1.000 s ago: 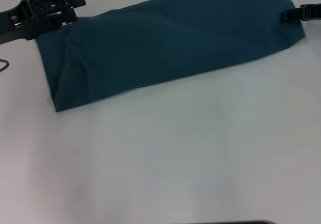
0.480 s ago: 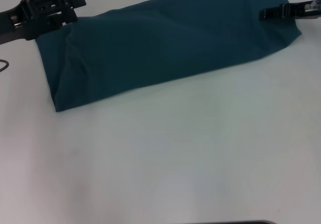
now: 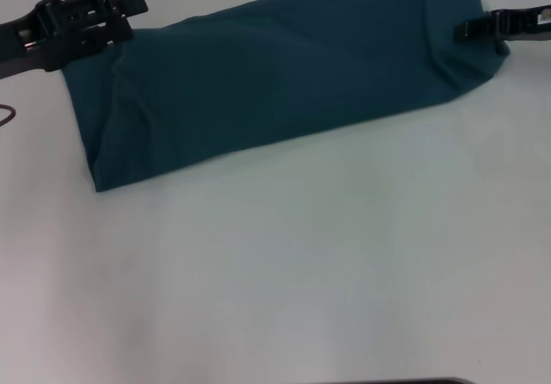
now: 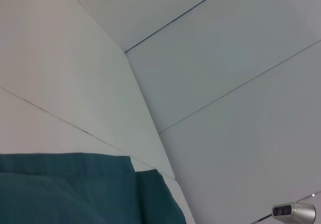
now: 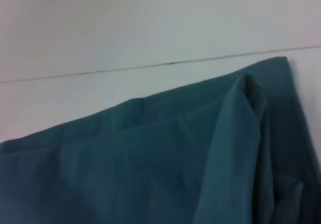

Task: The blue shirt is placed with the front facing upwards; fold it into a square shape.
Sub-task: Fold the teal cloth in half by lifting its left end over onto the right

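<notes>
Looking down at shirt (image 3: 284,83) already folded into a long narrow band, no lettering showing, laid across the far part of desk (image 3: 301,272). Runs with its long axis from the nearer left end up to the farther right end, so needs its ends brought together along that line to come out square. Finds left gripper (image 3: 116,14) at the far corner of the left end, touching or just above the cloth edge; cannot tell whether open or closed, nor whether any cloth is held. Finds right gripper (image 3: 469,29) reaching in from the right onto the right end, looking pinched closed on the edge there, with the cloth puckered toward it and a corner raised in a ridge in the right wrist view. Puts each arm at its own end, well apart, with the whole band between them. Judges the right arm as the one placed to act: left end lies straight along the band from it, so should carry the right end leftward and slightly nearer, over the middle, onto the left end. Risks dragging the lower layers askew if only the top layer is caught.
</notes>
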Tool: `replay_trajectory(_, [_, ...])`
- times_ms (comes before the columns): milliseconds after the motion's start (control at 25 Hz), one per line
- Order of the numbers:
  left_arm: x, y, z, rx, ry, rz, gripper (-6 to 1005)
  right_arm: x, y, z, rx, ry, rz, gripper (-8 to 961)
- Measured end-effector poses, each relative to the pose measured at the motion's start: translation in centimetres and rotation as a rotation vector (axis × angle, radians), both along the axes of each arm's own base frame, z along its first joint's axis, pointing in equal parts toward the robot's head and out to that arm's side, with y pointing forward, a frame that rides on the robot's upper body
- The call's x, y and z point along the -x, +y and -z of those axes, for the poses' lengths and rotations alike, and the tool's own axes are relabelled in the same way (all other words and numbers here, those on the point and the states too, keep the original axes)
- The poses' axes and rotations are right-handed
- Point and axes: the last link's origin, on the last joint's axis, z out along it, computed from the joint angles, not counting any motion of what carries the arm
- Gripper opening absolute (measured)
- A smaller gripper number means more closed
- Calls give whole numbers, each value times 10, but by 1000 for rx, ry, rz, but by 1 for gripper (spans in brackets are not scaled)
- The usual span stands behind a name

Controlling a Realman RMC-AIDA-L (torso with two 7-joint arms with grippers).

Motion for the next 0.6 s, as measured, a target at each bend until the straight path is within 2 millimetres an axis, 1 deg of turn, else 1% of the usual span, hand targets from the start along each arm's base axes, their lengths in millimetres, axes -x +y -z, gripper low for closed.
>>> replay_trajectory(120, [-1, 0, 0, 0, 0, 3, 704, -4, -1, -5, -14, -1, 17, 613])
replay_trajectory(360, [-1, 1, 1, 1, 2, 5, 703, -9, 2, -11, -50, -15, 47, 542])
replay_trajectory(600, [-1, 1, 1, -2, 1, 2, 703, -8, 4, -11, -47, -34, 45, 302])
